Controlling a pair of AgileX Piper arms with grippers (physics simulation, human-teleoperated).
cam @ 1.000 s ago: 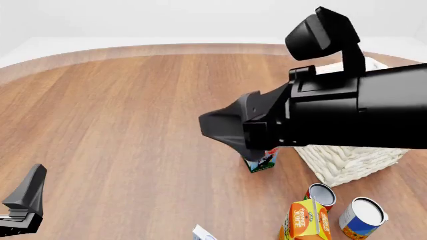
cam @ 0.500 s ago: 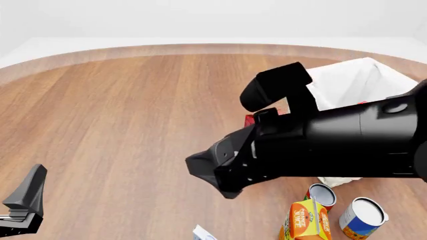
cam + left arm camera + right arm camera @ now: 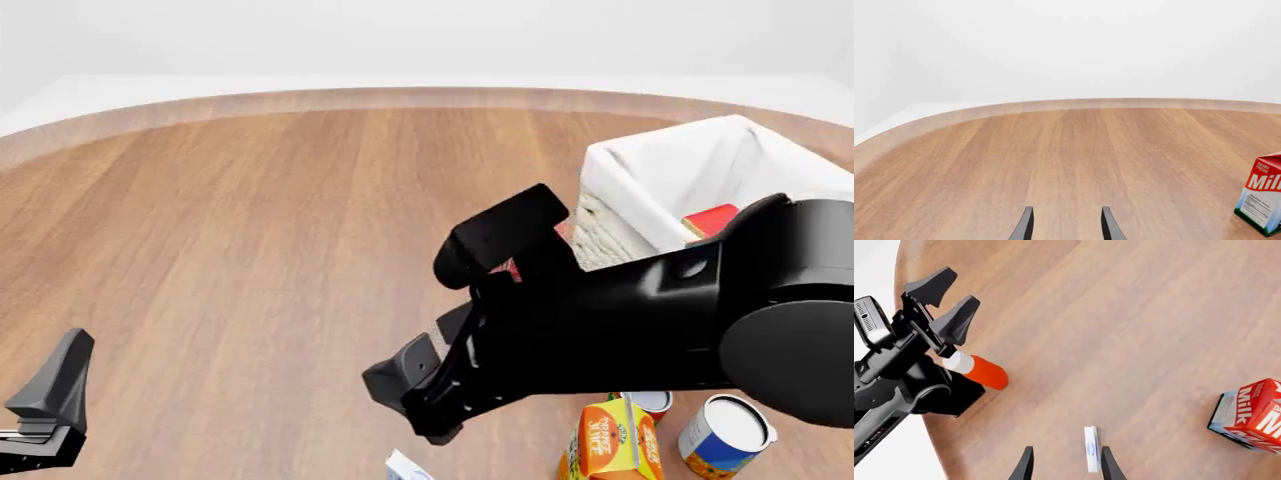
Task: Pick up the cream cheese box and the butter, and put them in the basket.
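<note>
Front view: a round wooden bench (image 3: 267, 230) fills the scene. The right arm, large and black, reaches across from the right side and angles down toward the near edge. Its end effector (image 3: 407, 395) hangs low above the bench, just above the cream cheese box (image 3: 404, 466), of which only a white corner shows at the bottom edge. Behind the arm sits the basket (image 3: 627, 175), woven with a white cloth lining, and a red end of the butter (image 3: 710, 220) shows inside it. Near the front right stand an orange juice carton (image 3: 611, 440) and a blue tin can (image 3: 721, 435). The left end effector (image 3: 51, 395) rests at the lower left, well apart from everything.

In the right wrist view, the right end effector (image 3: 1064, 465) has its two fingers parted with nothing between them; the cream cheese box (image 3: 1091, 449) lies edge-on on the bench just beside one fingertip. A milk carton (image 3: 1249, 415) stands off to one side.

In the left wrist view, the left end effector (image 3: 1064, 227) is likewise parted and holds nothing, facing bare bench.
</note>
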